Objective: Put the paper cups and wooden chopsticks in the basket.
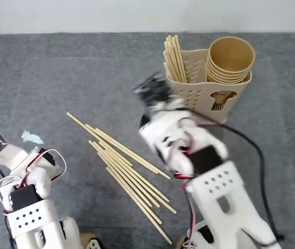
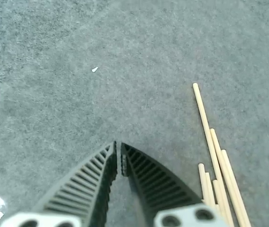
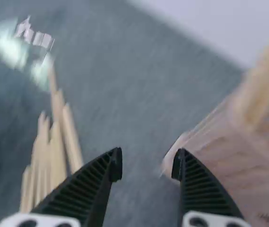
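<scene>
Right gripper (image 3: 148, 163) gapes empty; left gripper (image 2: 119, 149) is closed. Perhaps ten chopsticks (image 1: 132, 168) lie loose and five cups (image 1: 230, 59) nest in the basket (image 1: 199, 98).

**Soft, even overhead light in all three views.**
In the high view the grey table cover (image 1: 59, 78) is lit uniformly and looks matte, and the pale wall (image 1: 85, 15) behind it is the brightest band. The loose chopsticks (image 1: 129, 166) cast only thin, faint shadows. The white shell of the right arm (image 1: 215, 181) is bright, while the cut-outs in the basket (image 1: 199, 98) are dark. In the left wrist view the cover darkens slightly beneath the left gripper (image 2: 119, 158).
</scene>
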Controlling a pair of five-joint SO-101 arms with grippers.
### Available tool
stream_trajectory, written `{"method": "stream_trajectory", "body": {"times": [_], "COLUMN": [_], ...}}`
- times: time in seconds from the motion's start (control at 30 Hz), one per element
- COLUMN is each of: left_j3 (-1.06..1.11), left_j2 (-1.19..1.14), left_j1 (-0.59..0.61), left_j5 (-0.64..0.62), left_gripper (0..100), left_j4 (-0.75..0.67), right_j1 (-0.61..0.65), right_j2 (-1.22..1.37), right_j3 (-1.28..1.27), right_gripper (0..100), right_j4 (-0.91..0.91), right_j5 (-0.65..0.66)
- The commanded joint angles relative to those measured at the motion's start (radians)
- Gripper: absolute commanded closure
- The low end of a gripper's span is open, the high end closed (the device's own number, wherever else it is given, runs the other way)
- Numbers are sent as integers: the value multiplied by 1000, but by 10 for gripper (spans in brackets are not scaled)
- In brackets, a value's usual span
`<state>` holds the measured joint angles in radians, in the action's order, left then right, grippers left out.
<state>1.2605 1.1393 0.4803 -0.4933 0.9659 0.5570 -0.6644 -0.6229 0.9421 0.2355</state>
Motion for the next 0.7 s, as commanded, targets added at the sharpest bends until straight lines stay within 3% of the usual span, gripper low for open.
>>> {"method": "stream_trajectory", "body": {"times": [0.0,0.33,0.67], "left_j3": [-2,-2,-2], "left_j2": [25,25,25], "left_j1": [2,2,2], "left_j5": [6,6,6], "left_gripper": [985,985,985], "left_j4": [-21,-21,-21], "right_j1": [62,168,168], "right_j2": [114,541,961], "right_j3": [61,218,516], "right_gripper": [822,822,822], "right_j4": [39,25,53], "right_j5": [14,60,63]}}
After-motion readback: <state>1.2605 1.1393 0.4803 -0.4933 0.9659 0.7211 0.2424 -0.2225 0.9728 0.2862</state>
